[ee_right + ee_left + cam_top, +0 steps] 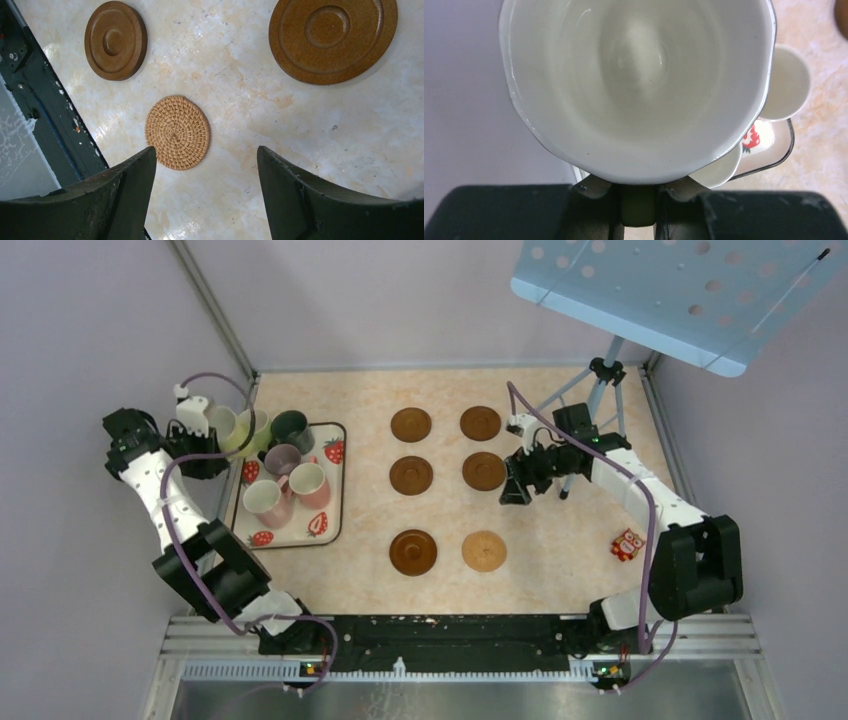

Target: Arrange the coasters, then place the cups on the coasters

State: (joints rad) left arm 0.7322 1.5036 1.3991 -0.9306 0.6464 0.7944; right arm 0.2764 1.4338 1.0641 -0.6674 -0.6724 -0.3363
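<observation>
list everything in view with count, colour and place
brown coasters: five, dark brown, in a two-column grid mid-table
tan coaster: one, tan woven, near right spot of the grid
cups: five (light green, dark green, mauve, two pink), on the tray
held cup: one, light green, at the tray's far left corner
tray: one, white with strawberries, left of table
toy: one, red and white, near right of table
tripod: one, pale blue-grey, far right corner
board: one, pale blue with holes, top right
table: one, beige marbled
left pincer: shut on the held cup's handle
right pincer: open, empty, right of the grid
</observation>
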